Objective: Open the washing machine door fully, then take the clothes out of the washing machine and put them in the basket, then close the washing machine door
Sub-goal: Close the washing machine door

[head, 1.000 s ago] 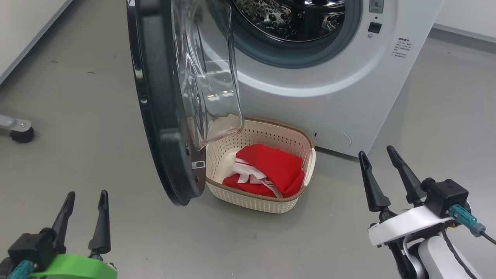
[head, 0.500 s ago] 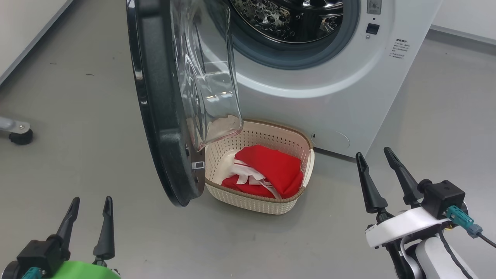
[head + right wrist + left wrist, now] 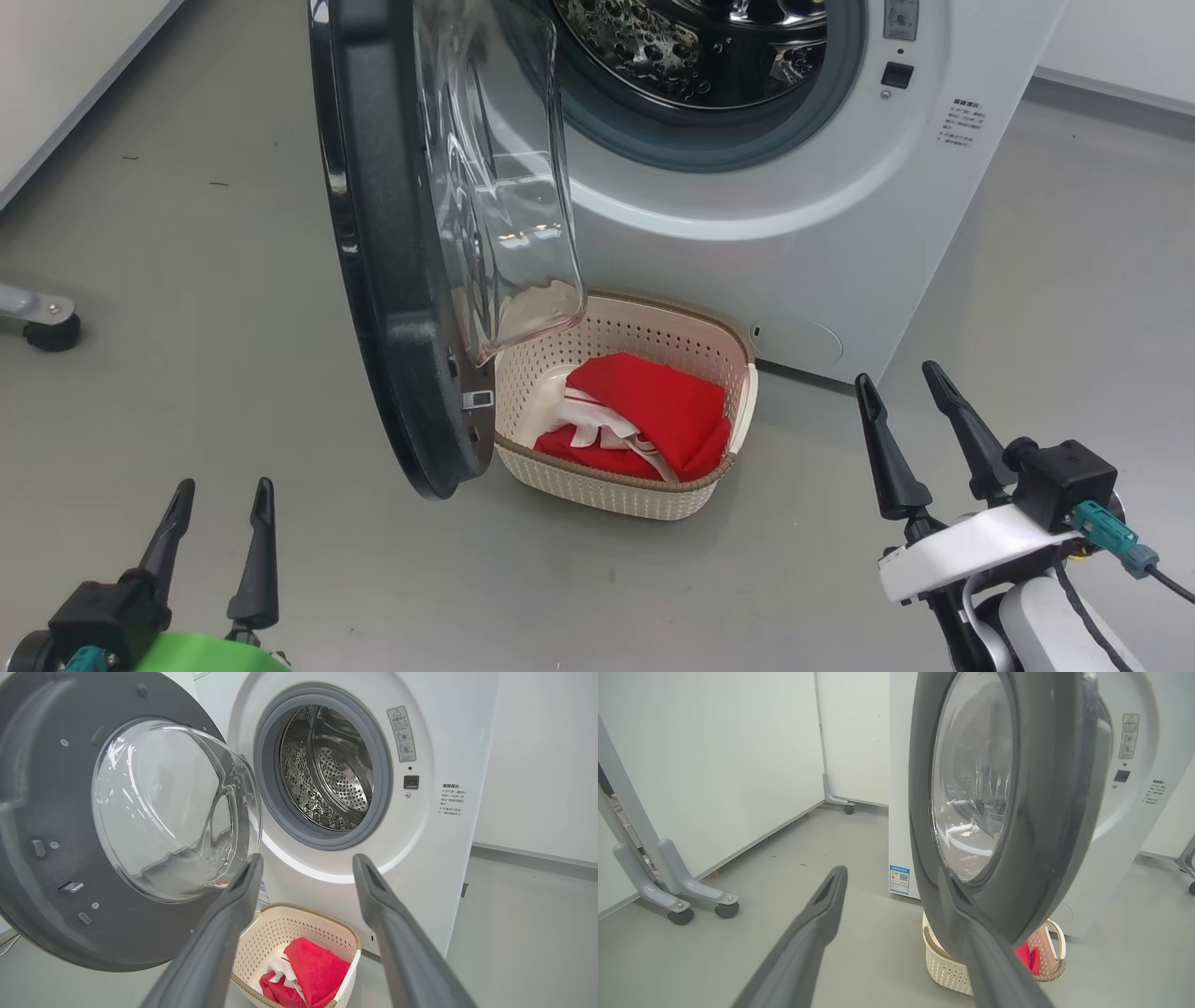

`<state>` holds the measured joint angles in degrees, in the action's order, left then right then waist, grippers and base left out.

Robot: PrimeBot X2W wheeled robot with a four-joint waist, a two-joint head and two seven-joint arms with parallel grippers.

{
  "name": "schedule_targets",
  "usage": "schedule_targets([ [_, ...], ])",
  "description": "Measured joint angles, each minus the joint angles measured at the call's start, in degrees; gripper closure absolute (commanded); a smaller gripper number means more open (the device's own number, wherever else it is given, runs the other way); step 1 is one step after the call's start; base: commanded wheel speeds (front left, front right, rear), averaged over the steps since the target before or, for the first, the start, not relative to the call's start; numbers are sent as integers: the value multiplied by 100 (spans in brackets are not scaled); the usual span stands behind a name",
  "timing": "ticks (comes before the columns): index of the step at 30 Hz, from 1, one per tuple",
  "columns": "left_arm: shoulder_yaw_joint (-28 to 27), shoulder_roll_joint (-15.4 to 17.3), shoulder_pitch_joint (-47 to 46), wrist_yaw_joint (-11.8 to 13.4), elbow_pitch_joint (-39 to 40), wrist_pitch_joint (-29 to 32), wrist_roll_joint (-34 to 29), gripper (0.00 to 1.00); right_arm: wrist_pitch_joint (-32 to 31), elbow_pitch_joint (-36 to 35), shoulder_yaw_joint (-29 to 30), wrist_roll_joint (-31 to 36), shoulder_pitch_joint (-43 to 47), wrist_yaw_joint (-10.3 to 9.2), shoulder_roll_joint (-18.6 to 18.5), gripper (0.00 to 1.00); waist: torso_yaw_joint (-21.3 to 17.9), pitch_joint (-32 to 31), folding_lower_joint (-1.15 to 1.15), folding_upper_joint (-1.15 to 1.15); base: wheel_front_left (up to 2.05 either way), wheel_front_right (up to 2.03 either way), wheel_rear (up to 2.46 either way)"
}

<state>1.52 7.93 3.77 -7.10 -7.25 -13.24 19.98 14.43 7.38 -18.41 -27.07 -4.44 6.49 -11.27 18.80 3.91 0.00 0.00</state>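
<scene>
Just one basket, one open door.

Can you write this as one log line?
door open | clothes in basket | left gripper open, empty | right gripper open, empty | next: likely close door

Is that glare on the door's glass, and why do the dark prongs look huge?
Head view: white reflections streak the clear glass bowl of the black-rimmed round door. Right wrist view: the right pincer looms large and soft-edged, close to the wide-angle lens; the steel drum glints.
</scene>
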Motion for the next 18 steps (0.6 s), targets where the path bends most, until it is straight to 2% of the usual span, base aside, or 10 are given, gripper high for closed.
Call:
schedule_targets([
  [18, -3, -8, -75, 1, -121, -53, -93, 0, 0, 9, 44, 1, 1, 1, 25, 0, 18, 21, 0, 0, 0, 0, 0],
])
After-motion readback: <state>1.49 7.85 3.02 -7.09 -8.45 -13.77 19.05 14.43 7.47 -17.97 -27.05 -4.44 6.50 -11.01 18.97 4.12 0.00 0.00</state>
